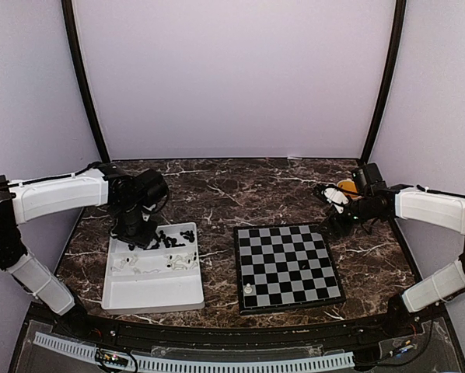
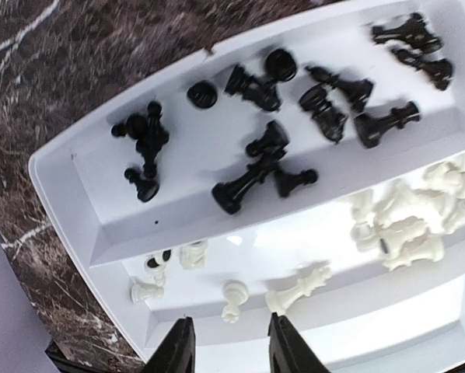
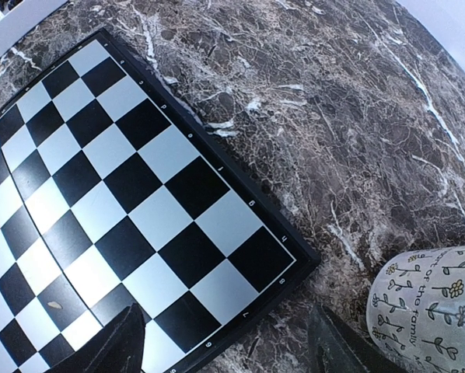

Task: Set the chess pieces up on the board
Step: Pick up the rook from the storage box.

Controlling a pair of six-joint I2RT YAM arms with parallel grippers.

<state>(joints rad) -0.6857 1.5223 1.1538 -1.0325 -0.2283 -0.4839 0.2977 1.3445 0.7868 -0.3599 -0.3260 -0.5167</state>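
**Tiny pieces in the tray, both my jaws spread**

My left gripper (image 2: 229, 336) hangs over the white rectangular plastic tray (image 1: 155, 294), jaws spread with nothing between them. Nearly all the small plastic chess pieces are here. The black pieces (image 2: 260, 167) lie tumbled in the far trough, and the white pieces (image 2: 407, 225) lie in the next one, heaped thickest at one end. A small white pawn (image 2: 233, 298) sits just ahead of my left fingertips, apart from its neighbours.

The flat black-and-pale checkered board (image 1: 288, 266) lies beside the tray on the dark brown marbled table (image 3: 357, 116). It is bare but for a lone white piece (image 1: 249, 288) near its near-left corner, so I judge the job barely begun.

My right gripper (image 3: 226, 322) hovers at the board's far right corner. Its jaws are also wide and empty, with a pale flower-printed mug (image 3: 427, 311) just beside one finger.

These figures look feather-light, hard and slick. I expect one to skid or flip if I pinch its rounded head. The better hold, I think, is low across the narrow stem above the base, squeezed gently. The loose pawn seems the easiest first pick, since the heaped ones would likely drag their neighbours along.
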